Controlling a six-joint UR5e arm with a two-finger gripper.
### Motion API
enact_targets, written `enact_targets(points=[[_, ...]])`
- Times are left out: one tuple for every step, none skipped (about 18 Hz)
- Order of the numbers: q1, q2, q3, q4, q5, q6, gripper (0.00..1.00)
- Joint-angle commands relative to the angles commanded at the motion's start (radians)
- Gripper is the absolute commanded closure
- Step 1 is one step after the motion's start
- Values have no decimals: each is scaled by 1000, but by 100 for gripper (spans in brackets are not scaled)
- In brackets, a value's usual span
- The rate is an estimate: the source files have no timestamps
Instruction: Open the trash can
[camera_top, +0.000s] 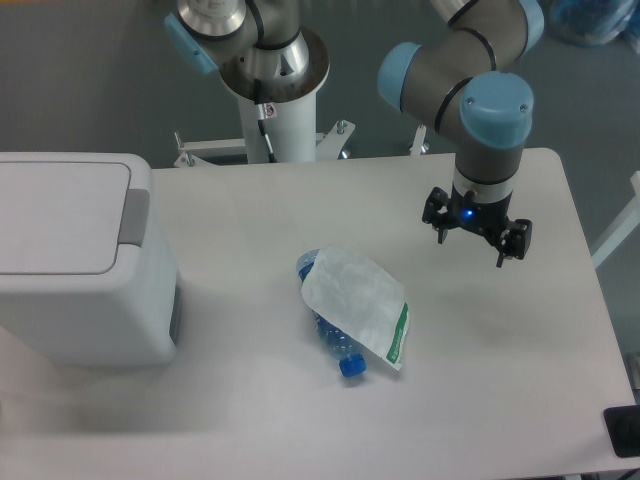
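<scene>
Your gripper (477, 236) hangs above the table (480, 400) with its 2 fingers spread apart, and nothing is between them. It points down, and a small blue light shines on its body. To the left of the gripper and a little nearer to the camera lies a white pouch (355, 303) with a green edge. The pouch rests on top of a bottle (335, 345) with a blue cap, and it covers the middle of the bottle. Far to the left of the gripper, well apart from it, stands the trash can (85, 255) at the table's left edge. Its flat lid is down, and the grey push tab (135, 217) is on the side that faces the gripper.
</scene>
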Motion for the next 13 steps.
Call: enact_targets(points=[[0,0,-2,0,2,2,0],[0,0,-2,0,2,0,0],[0,0,-2,0,0,0,0],[0,2,-2,0,-6,0,0],[0,2,-2,0,-12,0,0],[-2,2,-3,0,-23,0,0],[-2,2,-3,0,-38,0,0],[0,0,-3,2,-63,-2,0],[2,0,-3,2,-96,-9,0],[3,0,-5,2,-124,-32,0],[3,2,-12,3,-144,-63,0],[3,2,-18,11,-172,-90,0],[3,2,-31,32,-201,-97,0]])
